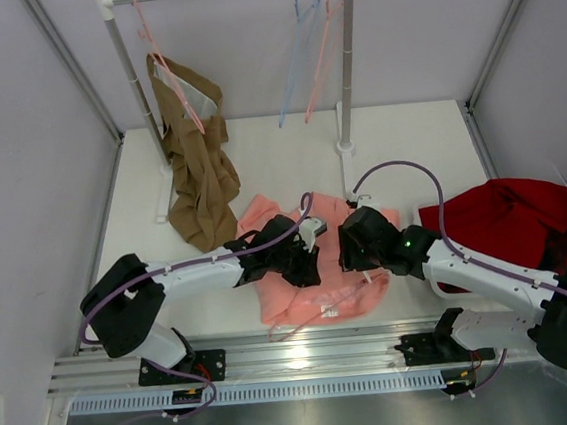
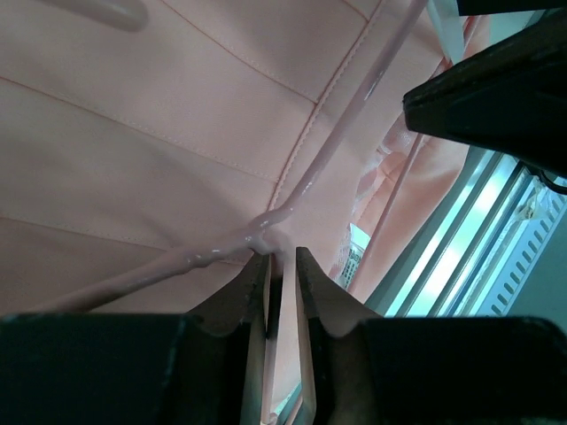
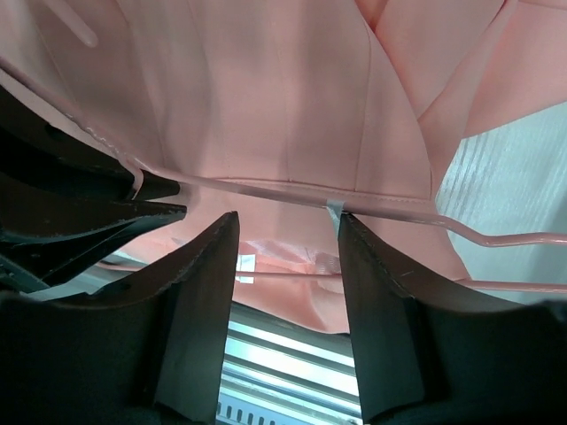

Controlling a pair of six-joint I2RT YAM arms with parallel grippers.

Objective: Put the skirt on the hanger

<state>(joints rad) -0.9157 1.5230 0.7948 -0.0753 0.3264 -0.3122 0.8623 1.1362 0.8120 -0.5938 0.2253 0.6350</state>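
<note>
The salmon-pink skirt (image 1: 291, 287) lies crumpled on the table between the two arms. The thin pink wire hanger (image 1: 319, 320) lies on it. In the left wrist view my left gripper (image 2: 282, 255) is slightly open by the hanger (image 2: 341, 133) at the joint where its wires meet. My right gripper (image 3: 288, 217) is open just above the skirt (image 3: 266, 97), and one hanger wire (image 3: 266, 188) crosses in front of its fingertips. A small white label (image 3: 245, 266) shows on the skirt. In the top view the left gripper (image 1: 311, 260) and the right gripper (image 1: 347, 249) are close together over the skirt.
A dark red cloth (image 1: 505, 216) lies at the right. A brown garment (image 1: 197, 171) hangs from the rack at the back left. The rack post (image 1: 345, 86) stands behind the skirt, with a pale blue hanger (image 1: 295, 71) on the rail. A metal rail (image 1: 297, 357) runs along the near edge.
</note>
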